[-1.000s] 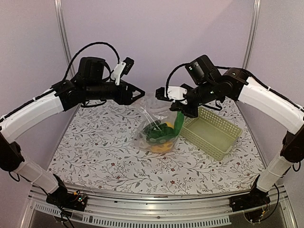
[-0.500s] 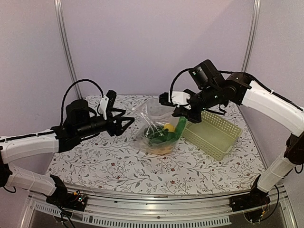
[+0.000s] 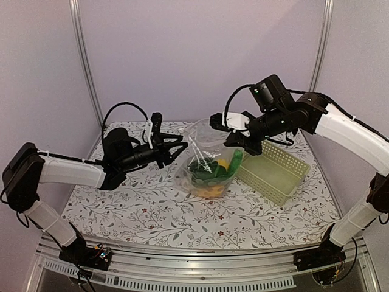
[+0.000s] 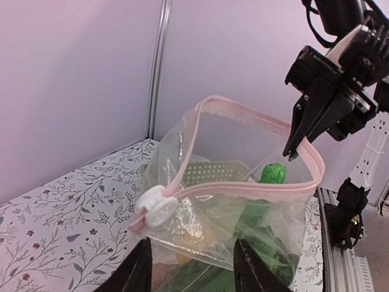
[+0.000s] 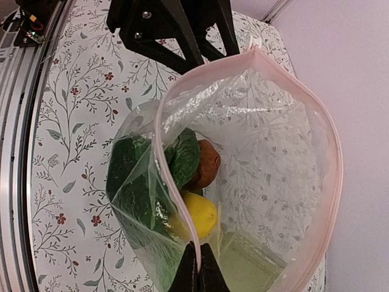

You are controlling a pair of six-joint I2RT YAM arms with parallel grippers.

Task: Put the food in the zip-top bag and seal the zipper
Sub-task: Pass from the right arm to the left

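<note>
The zip-top bag (image 3: 206,173) stands at mid-counter (image 3: 134,207), its mouth gaping. It holds food: a leafy green (image 5: 130,176), a yellow fruit (image 5: 196,214), a reddish-brown one (image 5: 206,163) and a cucumber (image 4: 272,173). Just left of it the left claw (image 3: 180,146) hangs released, beside the white slider (image 4: 155,205). The right claw (image 3: 237,143) is clenched on the pink zipper (image 4: 243,190). A green basket (image 3: 273,173) sits toward the right edge.

My left hand (image 4: 192,246) and right hand (image 5: 198,264) are black. The clear bag (image 5: 273,134) has a pale pink zipper (image 5: 159,159) and holds a green leaf (image 5: 130,176), a yellow fruit (image 5: 197,213) and a reddish-brown fruit (image 5: 207,163). The desk (image 5: 79,103) is white with grey sprigs.
</note>
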